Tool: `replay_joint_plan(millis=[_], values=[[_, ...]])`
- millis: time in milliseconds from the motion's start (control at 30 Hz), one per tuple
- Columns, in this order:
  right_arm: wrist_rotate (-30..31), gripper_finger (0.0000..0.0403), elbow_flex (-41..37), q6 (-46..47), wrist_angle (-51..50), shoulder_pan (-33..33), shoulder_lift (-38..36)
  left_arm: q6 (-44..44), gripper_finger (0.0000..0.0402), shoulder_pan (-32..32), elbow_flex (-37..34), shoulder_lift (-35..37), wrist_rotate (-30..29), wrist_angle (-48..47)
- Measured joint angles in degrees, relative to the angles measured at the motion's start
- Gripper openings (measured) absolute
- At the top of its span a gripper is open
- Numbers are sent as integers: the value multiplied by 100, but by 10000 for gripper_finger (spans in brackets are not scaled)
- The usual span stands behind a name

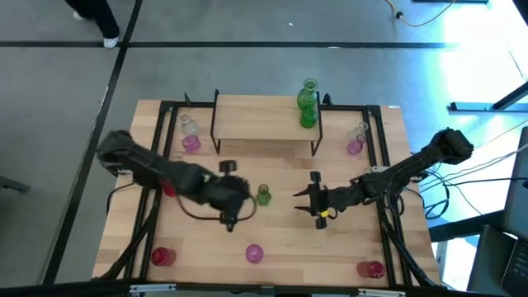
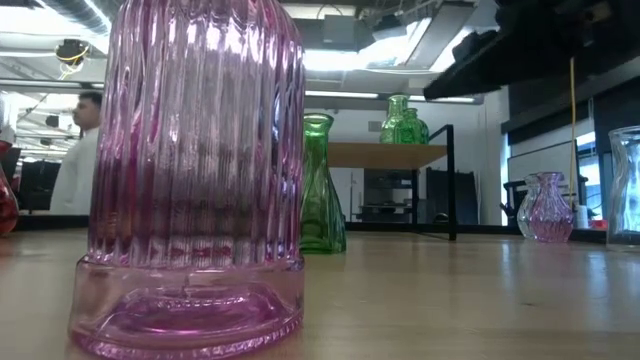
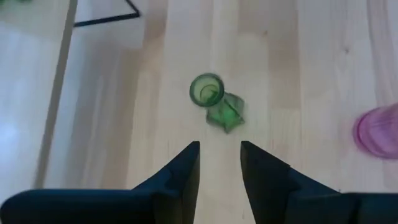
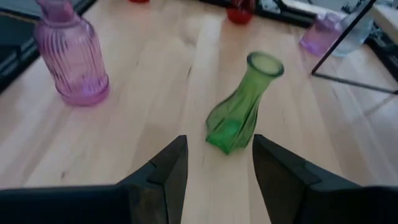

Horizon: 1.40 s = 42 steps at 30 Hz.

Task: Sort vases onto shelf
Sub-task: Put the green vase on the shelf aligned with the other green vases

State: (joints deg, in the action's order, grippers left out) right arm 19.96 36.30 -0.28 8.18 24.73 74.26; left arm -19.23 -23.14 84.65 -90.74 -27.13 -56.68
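Observation:
A small green vase (image 1: 262, 195) stands upright on its base on the table, in front of the shelf (image 1: 264, 124). It also shows in the left wrist view (image 3: 214, 102) and the right wrist view (image 4: 239, 112). My left gripper (image 3: 219, 155) hovers open just left of it and above it, empty. My right gripper (image 4: 217, 155) is open too, just right of the vase, its fingers pointing at it without touching. Two green vases (image 1: 308, 103) stand on the shelf's right end.
Pink (image 1: 190, 143) and clear (image 1: 188, 125) vases stand left of the shelf, and another such pair (image 1: 356, 140) right of it. Red vases (image 1: 162, 256) (image 1: 371, 269) and a pink one (image 1: 254, 252) stand near the front edge. A person (image 2: 85, 150) stands beyond the table.

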Motion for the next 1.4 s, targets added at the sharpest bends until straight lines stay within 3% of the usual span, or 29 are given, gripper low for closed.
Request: replay_joint_plan(millis=[167, 300, 500, 833, 1033, 1233, 1400], values=[[-12, 163, 149, -16, 194, -75, 32, -698, 108, -604, -2145, 1094, -587, 1897], [-274, 163, 453, 4, 226, -341, 273, -833, 108, -893, -3649, 1531, -1151, 3715], [-737, 166, 1078, 37, 97, -793, 799, -591, 108, -999, -5012, 1589, -1247, 5812], [-1331, 266, 1966, 427, -784, -1399, 1565, -573, 108, -1031, -5428, 1565, -1275, 6422], [-1358, 288, 1942, 454, -807, -1354, 2016, -576, 108, -1128, -5428, 1562, -1284, 6620], [-1200, 277, 1854, 344, -81, -1193, 2514, -571, 108, -1129, -5428, 1562, -1285, 6723], [-915, 264, 1155, 318, 1783, -1200, 2588, -571, 108, -1130, -5428, 1562, -1351, 6732]])
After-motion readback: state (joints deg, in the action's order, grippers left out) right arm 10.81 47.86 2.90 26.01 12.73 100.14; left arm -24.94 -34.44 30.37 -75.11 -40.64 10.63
